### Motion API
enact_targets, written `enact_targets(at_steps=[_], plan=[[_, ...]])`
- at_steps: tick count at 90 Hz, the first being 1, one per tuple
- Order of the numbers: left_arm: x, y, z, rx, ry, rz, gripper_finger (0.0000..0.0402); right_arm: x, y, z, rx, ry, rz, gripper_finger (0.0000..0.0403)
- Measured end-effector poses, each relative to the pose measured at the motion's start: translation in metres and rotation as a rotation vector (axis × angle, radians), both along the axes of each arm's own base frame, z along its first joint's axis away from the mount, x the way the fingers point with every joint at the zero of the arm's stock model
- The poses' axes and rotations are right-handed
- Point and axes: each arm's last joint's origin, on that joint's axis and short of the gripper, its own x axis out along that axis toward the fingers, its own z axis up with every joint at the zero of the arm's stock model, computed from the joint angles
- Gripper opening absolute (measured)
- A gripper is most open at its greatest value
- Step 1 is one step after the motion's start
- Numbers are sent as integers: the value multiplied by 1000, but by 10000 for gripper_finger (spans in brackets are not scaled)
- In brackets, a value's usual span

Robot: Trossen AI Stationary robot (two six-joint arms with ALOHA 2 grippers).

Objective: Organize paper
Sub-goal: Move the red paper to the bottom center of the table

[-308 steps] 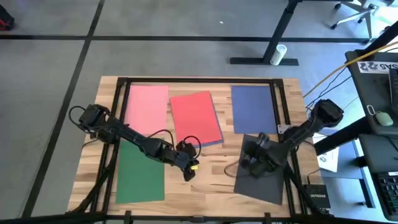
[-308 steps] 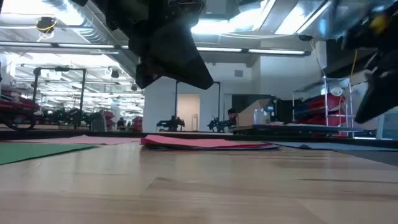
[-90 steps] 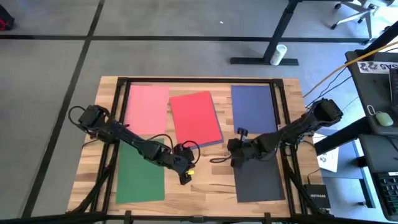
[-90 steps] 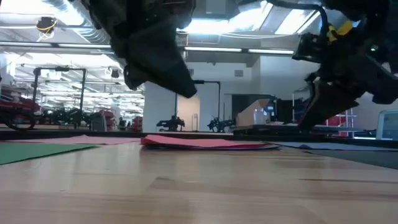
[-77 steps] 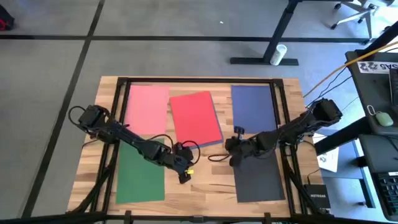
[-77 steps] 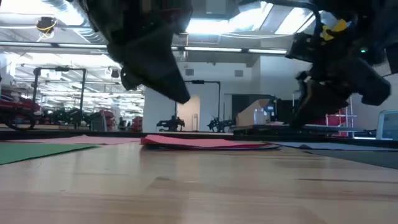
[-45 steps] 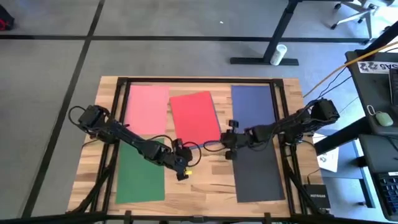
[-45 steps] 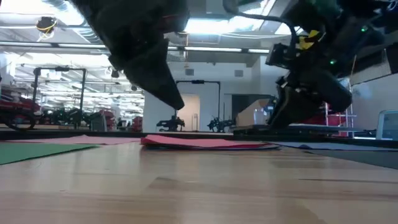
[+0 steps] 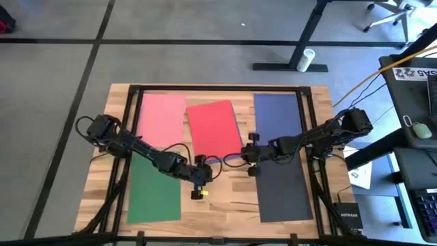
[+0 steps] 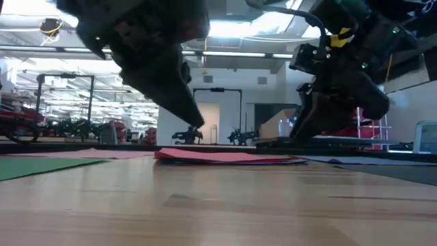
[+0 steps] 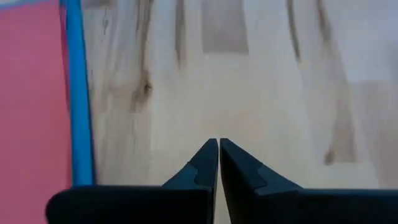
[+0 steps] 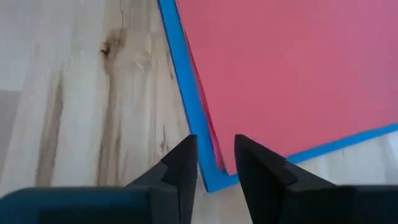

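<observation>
a: where were the sheets found on the wooden table [image 9: 225,205]?

b: a pink sheet [image 9: 162,116] was seen at the far left, with a green sheet [image 9: 154,193] laid nearer the front on the same side. a red sheet [image 9: 214,128] was placed beside the pink one, slightly turned, and a blue sheet [image 12: 186,81] was seen under it, with only a thin border shown along two edges. a navy sheet [image 9: 278,117] was laid at the far right, and a dark grey sheet [image 9: 280,191] in front of it.

a: and how was the right gripper [image 9: 250,158] placed?

b: it was reached across to the middle of the table and held over the near right corner of the red sheet. in the right wrist view its fingers [image 12: 181,163] were seen narrowly parted, with the blue corner shown in the gap and nothing gripped. whether the paper was touched could not be told.

a: what about the left gripper [image 9: 198,186]?

b: it was held over bare wood between the green and dark grey sheets, just in front of the red sheet. in the left wrist view its fingertips [image 11: 209,157] were seen pressed together with nothing held between them, and the red and blue edge was visible to one side
</observation>
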Motion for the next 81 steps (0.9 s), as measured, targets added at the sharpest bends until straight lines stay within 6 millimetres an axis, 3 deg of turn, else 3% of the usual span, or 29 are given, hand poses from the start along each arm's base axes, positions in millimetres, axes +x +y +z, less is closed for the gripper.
enact_targets(at_steps=[24,43,60,81], plan=[[-13,22,-20,-147,-123,-7,0,15,-19,-8,37,8,-15,97],[-36,31,-8,-198,-262,-13,0,39,-15,-4,33,17,38,97],[-54,37,-12,-214,-240,5,0,54,-12,-15,19,119,73,97],[-62,40,-21,-223,-203,32,0,65,-9,-24,-49,156,72,97]])
